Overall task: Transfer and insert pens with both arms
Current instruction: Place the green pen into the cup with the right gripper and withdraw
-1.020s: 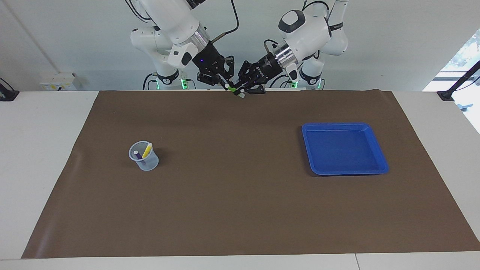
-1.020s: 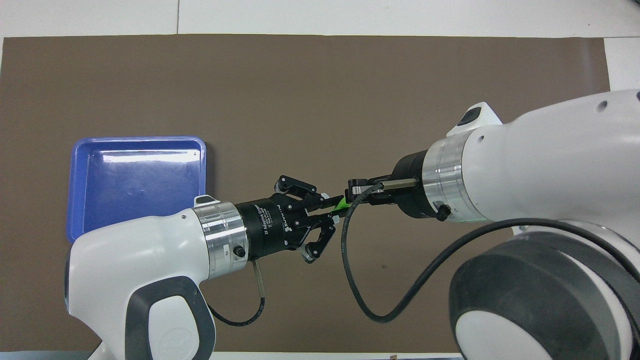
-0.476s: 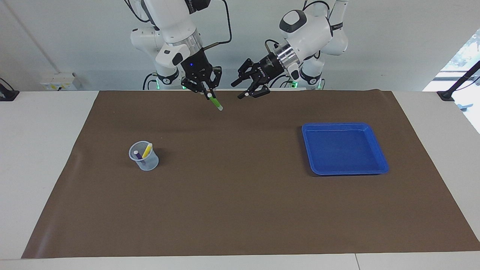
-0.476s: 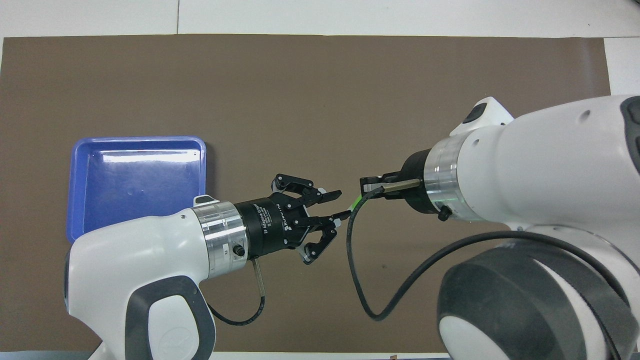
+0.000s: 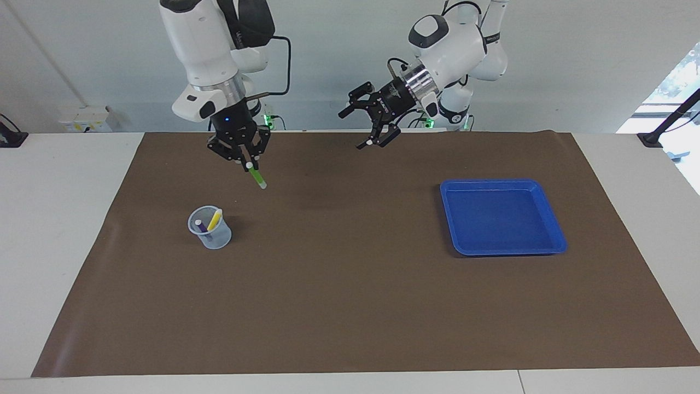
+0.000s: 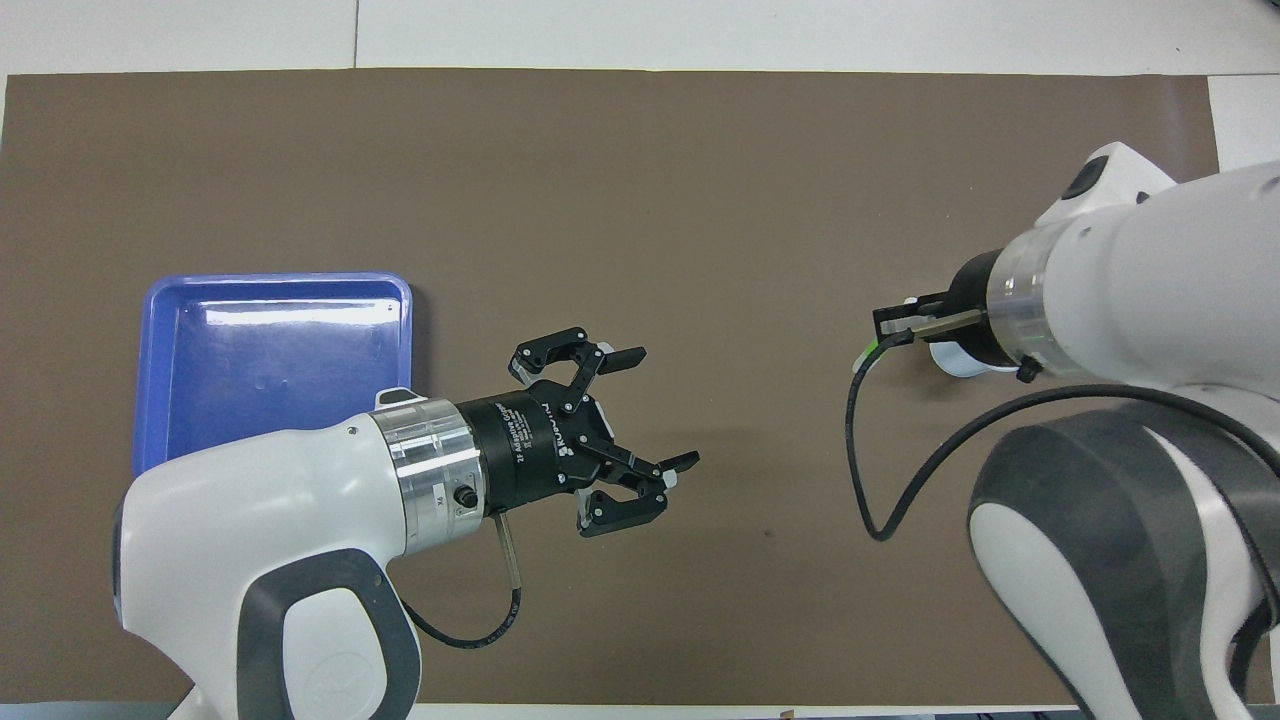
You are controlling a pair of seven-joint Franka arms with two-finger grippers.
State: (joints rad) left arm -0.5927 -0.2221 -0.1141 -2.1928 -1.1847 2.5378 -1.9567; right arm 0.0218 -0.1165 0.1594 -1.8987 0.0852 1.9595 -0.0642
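Brown mat (image 5: 350, 284) over a white table (image 5: 54, 230), carrying a clear cup (image 5: 210, 227) toward the right arm's end with the yellow pen (image 5: 215, 219) and purple pen (image 5: 200, 225) standing in it, and a blue tray (image 5: 503, 216) well apart from the cup toward the left arm's end. Right gripper (image 5: 247, 164): clamped on the green pen (image 5: 256, 177), pale tip slanting downward, raised over the mat near the cup. Left gripper (image 5: 362, 129): fingers spread wide, holding nothing, over the middle of the mat, between cup and tray.
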